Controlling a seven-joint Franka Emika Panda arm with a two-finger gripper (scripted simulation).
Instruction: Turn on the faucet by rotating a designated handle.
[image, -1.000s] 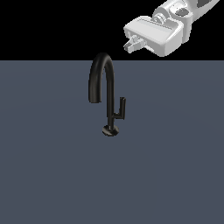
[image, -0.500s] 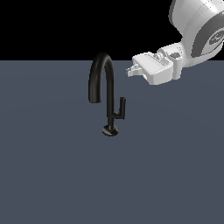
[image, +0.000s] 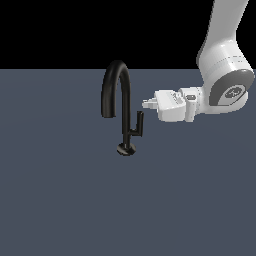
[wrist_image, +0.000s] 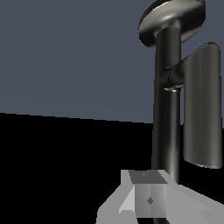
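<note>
The black gooseneck faucet stands on the grey surface on its small round base disc. Its handle is an L-shaped lever on the exterior view's right of the stem, with the bar upright. My gripper points at the faucet from the exterior view's right, just above the top of the bar and apart from it. Its fingers are together and hold nothing. In the wrist view the stem, the handle bar and the base disc are close ahead of the gripper.
The flat grey surface spreads all around the faucet. My white arm comes down at the exterior view's right. The background above the surface is black.
My gripper has come almost straight down, staying about as far right of the faucet; it now sits beside the stem, just above the handle bar. The faucet and handle have not moved.
</note>
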